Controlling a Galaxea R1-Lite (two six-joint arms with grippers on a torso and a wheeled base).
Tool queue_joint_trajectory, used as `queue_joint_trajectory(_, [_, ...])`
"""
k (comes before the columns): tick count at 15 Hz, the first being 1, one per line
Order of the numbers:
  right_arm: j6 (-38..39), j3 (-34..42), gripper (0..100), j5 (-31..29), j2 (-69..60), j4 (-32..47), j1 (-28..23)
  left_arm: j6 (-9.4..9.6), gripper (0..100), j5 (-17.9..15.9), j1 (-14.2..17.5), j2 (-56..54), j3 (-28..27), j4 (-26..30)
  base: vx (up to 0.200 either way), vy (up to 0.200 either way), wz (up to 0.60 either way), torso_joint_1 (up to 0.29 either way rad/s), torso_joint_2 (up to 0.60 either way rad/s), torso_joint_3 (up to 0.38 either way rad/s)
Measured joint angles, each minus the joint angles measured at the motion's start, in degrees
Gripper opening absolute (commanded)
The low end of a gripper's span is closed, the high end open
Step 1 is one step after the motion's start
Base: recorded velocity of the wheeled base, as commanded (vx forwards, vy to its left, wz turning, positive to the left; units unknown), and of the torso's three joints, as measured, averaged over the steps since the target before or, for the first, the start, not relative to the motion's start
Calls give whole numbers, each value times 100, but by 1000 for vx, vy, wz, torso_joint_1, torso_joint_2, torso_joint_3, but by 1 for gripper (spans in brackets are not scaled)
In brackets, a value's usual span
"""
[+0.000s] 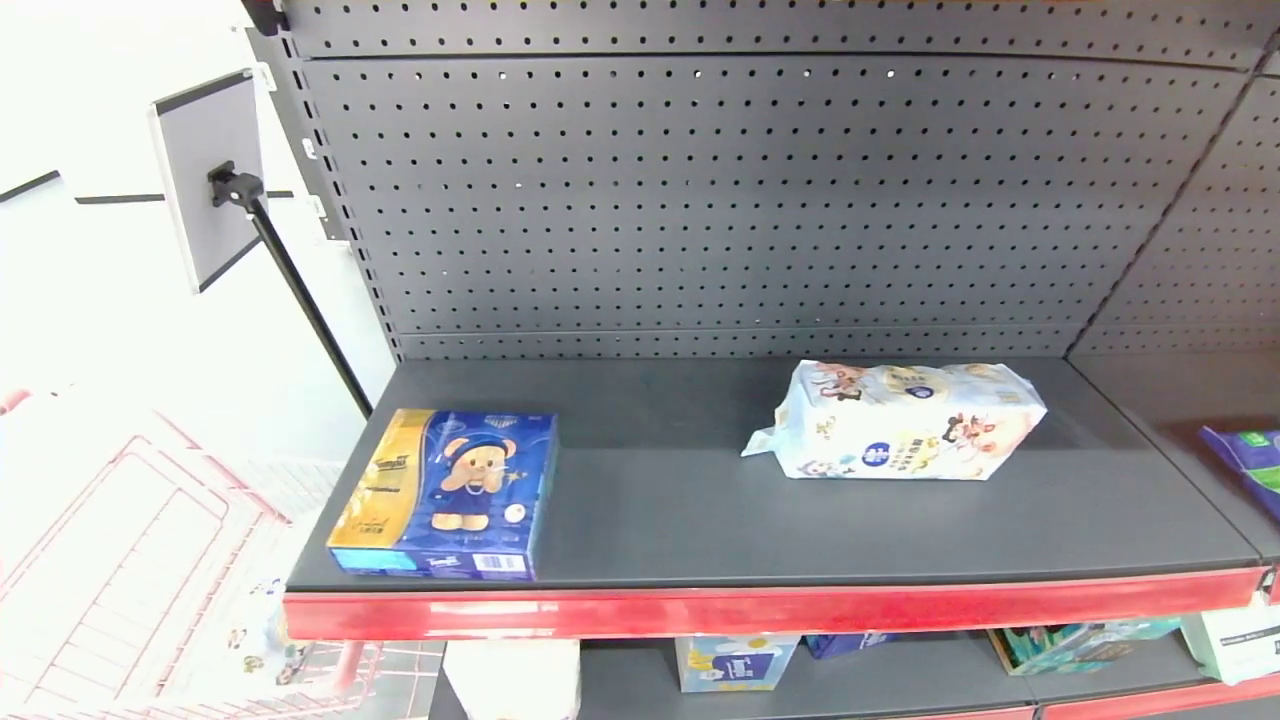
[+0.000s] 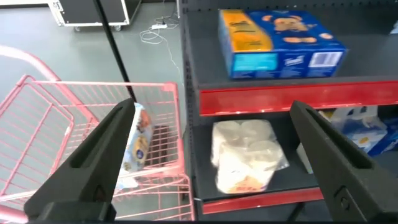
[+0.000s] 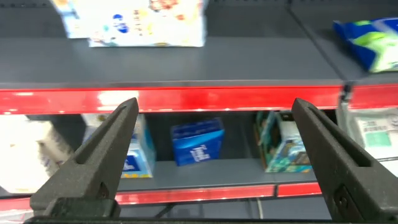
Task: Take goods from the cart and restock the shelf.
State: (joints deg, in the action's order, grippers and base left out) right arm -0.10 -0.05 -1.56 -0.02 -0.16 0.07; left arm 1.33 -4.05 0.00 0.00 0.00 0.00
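A blue and gold box with a bear picture [image 1: 448, 492] [image 2: 280, 42] lies at the front left of the dark shelf [image 1: 680, 520]. A white patterned soft pack [image 1: 895, 420] [image 3: 137, 22] lies on the shelf to the right. The pink wire cart [image 1: 130, 570] [image 2: 74, 124] stands left of the shelf and holds a white patterned pack [image 2: 137, 146]. My left gripper [image 2: 211, 162] is open with nothing between its fingers, in front of the cart and the lower shelf. My right gripper [image 3: 214, 155] is open too, facing the shelf's red front edge [image 3: 199, 98].
The lower shelf holds a pack of white rolls [image 2: 245, 155], a small blue box [image 3: 198, 142] and other packs [image 3: 283, 146]. A blue and green pack [image 1: 1250, 460] lies on the neighbouring shelf at right. A sign on a black pole [image 1: 210, 175] stands left of the pegboard back.
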Motion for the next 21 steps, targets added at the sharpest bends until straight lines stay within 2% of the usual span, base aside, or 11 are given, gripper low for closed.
queue_joint_trajectory(19, [-11,-5,100,6,0,2,-2,-11,100,2,0,0,0,0,0,200,0,1,1,2])
queue_joint_trajectory(21, [-12,0,100,6,0,0,-2,-10,100,0,0,0,0,0,0,0,0,0,0,0])
